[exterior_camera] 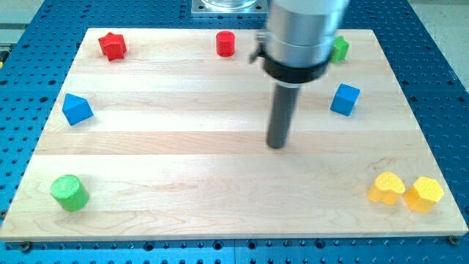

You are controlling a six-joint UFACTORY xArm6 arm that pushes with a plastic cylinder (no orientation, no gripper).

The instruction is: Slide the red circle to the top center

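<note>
The red circle (pixel 225 44) is a short red cylinder at the top of the wooden board (pixel 183 158), just left of the top centre. My tip (pixel 276 145) rests on the board near the middle, well below and to the right of the red circle, touching no block. The arm's grey body hides the board's top edge right of the circle.
A red star (pixel 112 45) lies at the top left. A blue block (pixel 76 108) sits at the left, a blue cube (pixel 345 99) at the right. A green block (pixel 339 48) peeks out beside the arm. A green cylinder (pixel 69 193) is at the bottom left; two yellow blocks (pixel 386 188) (pixel 425 193) at the bottom right.
</note>
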